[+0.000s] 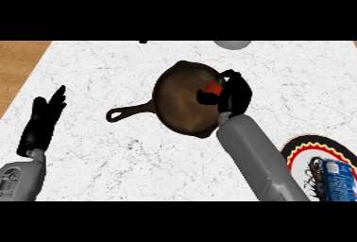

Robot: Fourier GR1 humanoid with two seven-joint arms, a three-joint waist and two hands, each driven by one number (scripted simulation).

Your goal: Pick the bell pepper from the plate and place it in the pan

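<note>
Holding red bell pepper over pan, right hand, can on plate

The robot's black right hand is hiding most of the red and green bell pepper over the dark cast-iron pan. At lower right, the frame's edge is cutting off the round black, red and yellow patterned plate and the blue can; a grey rounded object is being cropped at the top.

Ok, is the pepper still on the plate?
No, the right hand holds the red pepper over the pan, away from the plate.
</note>
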